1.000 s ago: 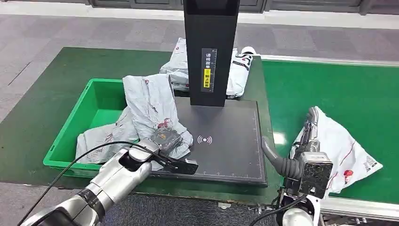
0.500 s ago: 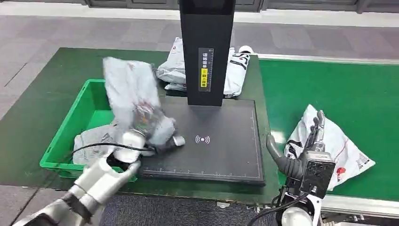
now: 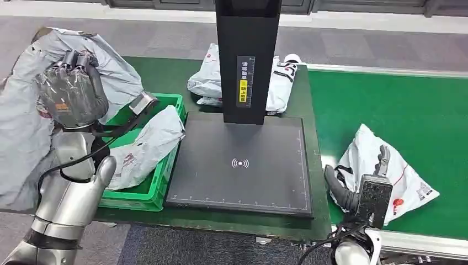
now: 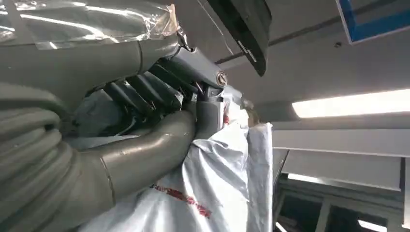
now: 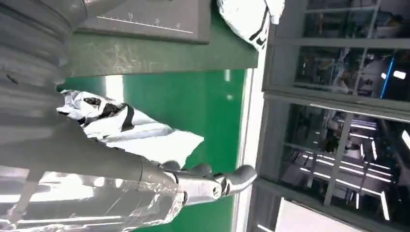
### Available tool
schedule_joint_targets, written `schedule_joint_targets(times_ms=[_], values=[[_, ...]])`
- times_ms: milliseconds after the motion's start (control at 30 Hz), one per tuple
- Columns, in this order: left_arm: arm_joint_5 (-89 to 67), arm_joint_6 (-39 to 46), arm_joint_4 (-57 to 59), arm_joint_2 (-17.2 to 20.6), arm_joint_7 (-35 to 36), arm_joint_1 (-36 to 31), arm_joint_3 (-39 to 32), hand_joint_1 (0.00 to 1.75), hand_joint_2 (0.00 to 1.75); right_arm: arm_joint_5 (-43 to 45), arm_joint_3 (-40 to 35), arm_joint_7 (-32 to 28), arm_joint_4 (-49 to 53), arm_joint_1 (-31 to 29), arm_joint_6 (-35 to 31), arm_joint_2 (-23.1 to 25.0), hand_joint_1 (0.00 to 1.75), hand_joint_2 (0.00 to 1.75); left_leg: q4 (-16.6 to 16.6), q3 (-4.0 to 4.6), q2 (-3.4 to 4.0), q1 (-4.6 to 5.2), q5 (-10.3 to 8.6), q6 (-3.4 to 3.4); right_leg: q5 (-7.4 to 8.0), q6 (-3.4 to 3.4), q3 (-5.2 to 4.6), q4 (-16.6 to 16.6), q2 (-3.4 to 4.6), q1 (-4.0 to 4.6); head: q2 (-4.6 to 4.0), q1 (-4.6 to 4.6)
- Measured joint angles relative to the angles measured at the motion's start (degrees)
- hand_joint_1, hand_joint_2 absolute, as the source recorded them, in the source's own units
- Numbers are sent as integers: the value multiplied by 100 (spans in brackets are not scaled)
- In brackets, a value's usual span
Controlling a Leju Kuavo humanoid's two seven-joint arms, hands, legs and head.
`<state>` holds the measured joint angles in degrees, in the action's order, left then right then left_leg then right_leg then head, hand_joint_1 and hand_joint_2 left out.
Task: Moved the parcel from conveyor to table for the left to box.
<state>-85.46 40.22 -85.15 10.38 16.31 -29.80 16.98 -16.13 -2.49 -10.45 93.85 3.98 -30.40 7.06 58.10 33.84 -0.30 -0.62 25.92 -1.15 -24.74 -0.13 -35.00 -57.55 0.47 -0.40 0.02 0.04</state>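
While left hand (image 3: 72,96) grips raised grey parcel (image 3: 22,138) at 10 o'clock above green box (image 3: 160,182), I note right hand (image 3: 370,182) nearer conveyor parcel (image 3: 403,171), fingers loosely apart, empty.

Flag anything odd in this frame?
Left hand holds a grey parcel raised high, partly over the left side of the green bin. Another parcel droops over the bin's rim. Right hand hovers by the conveyor parcel.

Grey parcel (image 3: 22,121) cut off at left edge, green box (image 3: 144,190) partly hidden behind left robot hand (image 3: 72,96)
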Motion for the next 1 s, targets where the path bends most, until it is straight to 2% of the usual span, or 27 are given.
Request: schedule_joint_targets(times_ms=[233, 333, 433, 867, 933, 1000], values=[[0, -35, -147, 219, 179, 33, -33, 175, 175, 177, 252, 4, -87, 16, -83, 2, 0, 175, 0, 0, 2, 0, 1, 0, 0, 1, -1, 0, 2, -1, 0, 0], [0, -768, -140, 395, 709, 8, 91, 175, 175, 225, 376, -28, -177, 14, -37, 0, 0, 175, 0, -1, 2, 1, 1, 0, -1, 0, -5, 1, 3, -1, 0, 0], [0, -922, -26, 481, 854, -19, 242, 175, 175, 234, 415, -55, -234, 9, -17, 2, 0, 175, 0, 3, 3, 1, 0, -1, 0, 0, -7, 0, 4, 3, -2, 0], [0, -938, 109, 579, 866, -58, 428, 175, 175, 234, 507, -57, -332, 6, -7, 2, 0, 175, 0, 2, 4, 1, 0, -2, 0, 0, -8, 1, 5, 0, 0, 0], [2, -1111, 144, 548, 648, -60, 430, 175, 175, 234, 507, -57, -337, 7, -4, 2, 0, 175, 0, 2, 3, 1, 0, -1, 0, 0, -8, 1, 5, -1, 0, 0], [76, -1589, 362, 424, 126, -62, 318, 175, 175, 234, 507, -57, -339, 5, 24, 0, 0, 175, 0, 2, 1, 1, 1, -1, -1, 1, -5, 1, 2, -1, -2, 0]])
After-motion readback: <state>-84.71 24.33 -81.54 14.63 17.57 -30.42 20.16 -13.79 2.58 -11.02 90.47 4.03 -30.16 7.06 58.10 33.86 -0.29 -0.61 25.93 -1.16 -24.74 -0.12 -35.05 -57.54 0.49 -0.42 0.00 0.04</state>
